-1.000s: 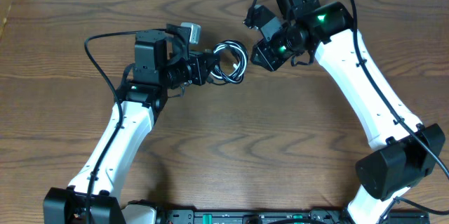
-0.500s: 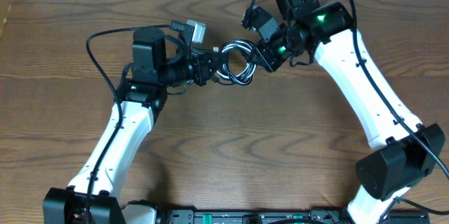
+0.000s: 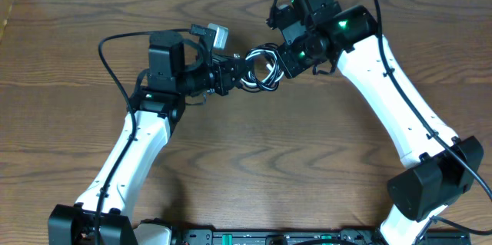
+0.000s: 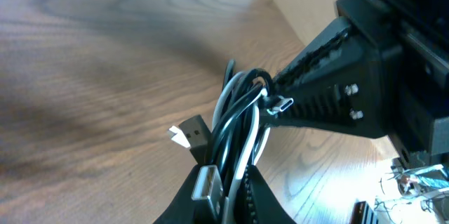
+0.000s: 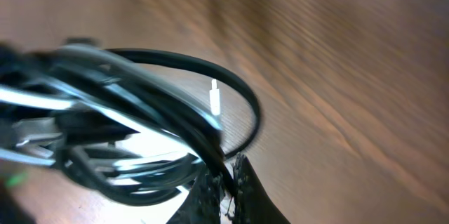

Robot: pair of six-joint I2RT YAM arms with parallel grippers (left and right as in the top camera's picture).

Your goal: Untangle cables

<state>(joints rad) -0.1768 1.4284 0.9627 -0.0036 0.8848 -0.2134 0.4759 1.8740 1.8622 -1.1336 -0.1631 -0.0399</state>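
Over the brown wooden bench (image 3: 69,38), the right end effector (image 3: 278,61) had just swung in and pinched shut on the cables (image 3: 260,74), which the left end effector (image 3: 233,76) kept clamped, so pulling apart could likely begin.

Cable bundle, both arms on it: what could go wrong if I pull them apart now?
The cables are one tight coil gripped by the left gripper and right gripper; pulling apart may only tighten it. The right gripper seems to pinch just a thin black strand at its tips, which could slip. Loose plug ends could snag.
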